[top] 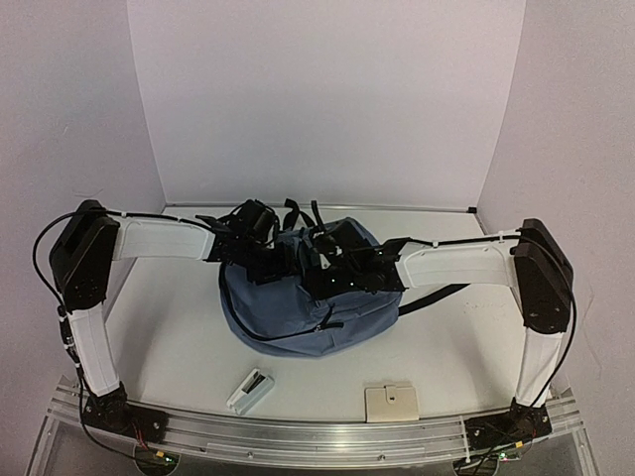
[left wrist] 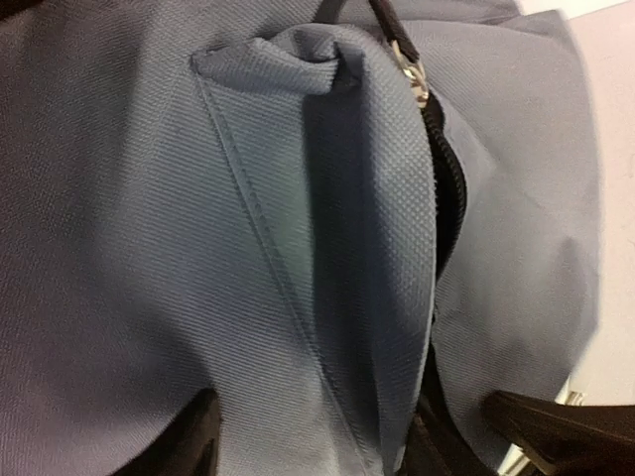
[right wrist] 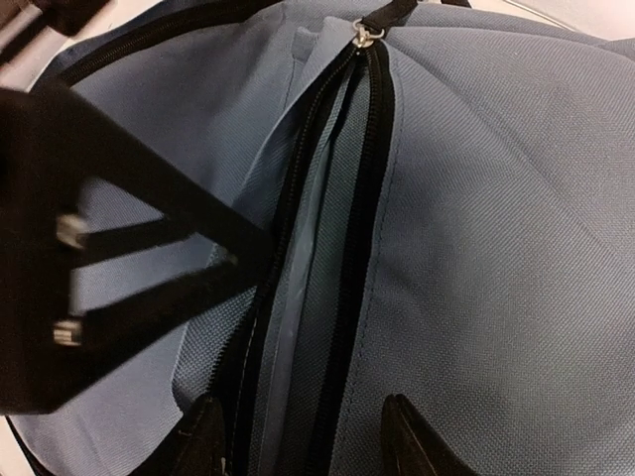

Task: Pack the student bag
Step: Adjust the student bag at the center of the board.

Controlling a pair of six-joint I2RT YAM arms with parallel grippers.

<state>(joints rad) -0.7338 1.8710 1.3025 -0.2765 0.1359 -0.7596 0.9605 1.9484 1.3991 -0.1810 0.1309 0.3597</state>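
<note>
Parted jaws straddle the student bag (top: 298, 317) — left gripper (left wrist: 347, 436) and right gripper (right wrist: 308, 441) alike.

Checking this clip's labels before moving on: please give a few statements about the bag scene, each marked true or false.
1. The student bag lies on the table between the two arms. True.
2. The zipper in the right wrist view is shut along its whole length. False: its two rows of teeth stand apart, with paler fabric showing between them.
3. A white item and a beige item lie on the table outside the bag. True.
4. The right gripper holds the white item. False: it is open over the bag, with its fingers on either side of the zipper.
</note>
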